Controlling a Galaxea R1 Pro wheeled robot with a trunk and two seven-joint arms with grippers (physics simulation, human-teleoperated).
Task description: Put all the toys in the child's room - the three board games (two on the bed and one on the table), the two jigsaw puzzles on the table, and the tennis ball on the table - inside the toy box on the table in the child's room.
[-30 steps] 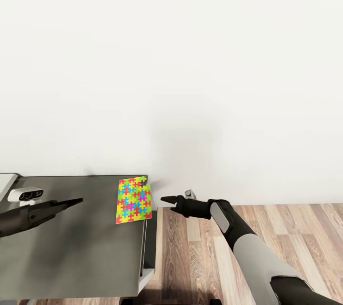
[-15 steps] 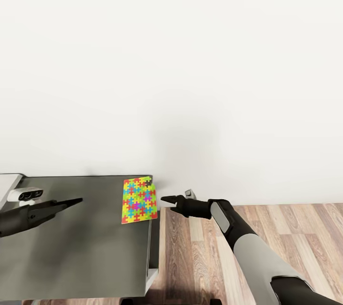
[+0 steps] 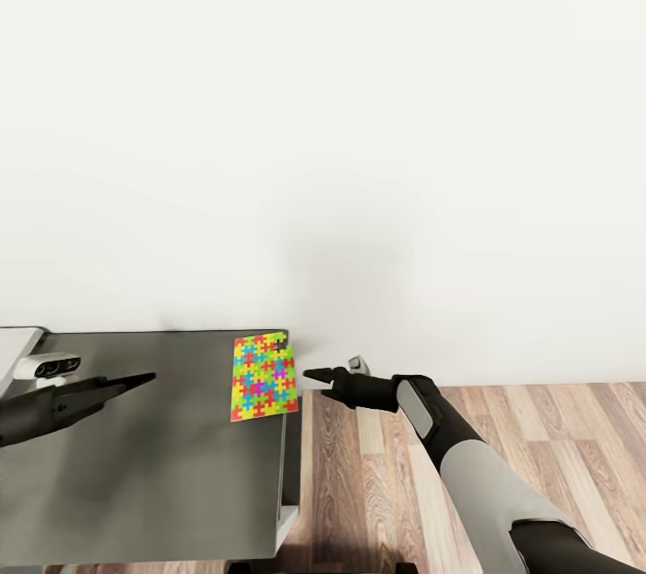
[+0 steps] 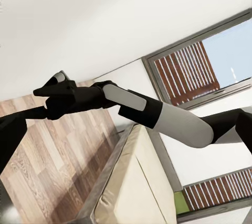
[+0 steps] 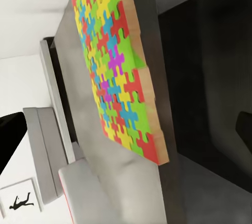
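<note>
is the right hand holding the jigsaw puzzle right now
No, the right hand hangs beside the table, apart from the jigsaw puzzle lying flat on it.

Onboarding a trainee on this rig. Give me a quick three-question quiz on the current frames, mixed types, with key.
1. True or false: the puzzle lies flat at the table's right edge, near the far corner.
2. Multiple choice: the right gripper is (A) clamped on the puzzle, (B) beside the table's right edge, over the floor, holding nothing, (C) resting on the white device.
3. Fill in: the left gripper is above the ____.

Key:
1. True.
2. B. It points toward the puzzle, with a gap between them.
3. Table. It holds nothing; the white device sits beyond it, at the head view's left edge.
</note>
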